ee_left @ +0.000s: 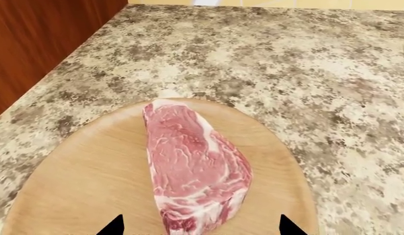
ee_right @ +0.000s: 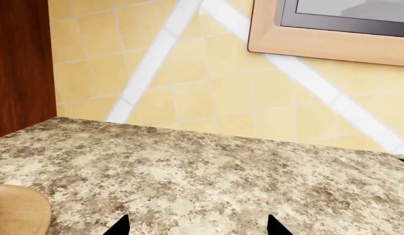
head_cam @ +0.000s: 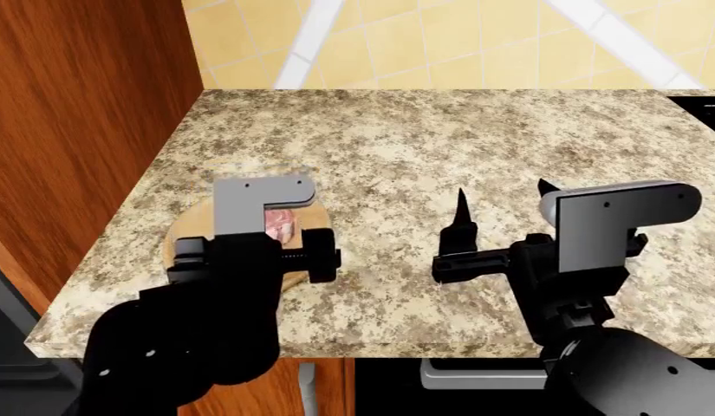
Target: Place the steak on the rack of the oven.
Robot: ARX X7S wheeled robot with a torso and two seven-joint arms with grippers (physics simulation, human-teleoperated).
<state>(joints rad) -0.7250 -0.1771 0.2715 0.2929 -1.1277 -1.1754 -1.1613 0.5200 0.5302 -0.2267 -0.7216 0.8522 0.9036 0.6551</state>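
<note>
Black left gripper (ee_left: pixel 200 226) hovers open-jawed over the untouched pink marbled steak (ee_left: pixel 194 171) on its round wooden board (ee_left: pixel 90 181); right gripper (head_cam: pixel 502 208) idles open, oven unseen.

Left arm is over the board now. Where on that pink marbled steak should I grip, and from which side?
Grip the pink marbled raw steak across its narrow width, near mid-length, descending from above. It lies flat and elongated on the round tan wooden board, and the left gripper fingertips already straddle its two long edges, open wide enough.
</note>
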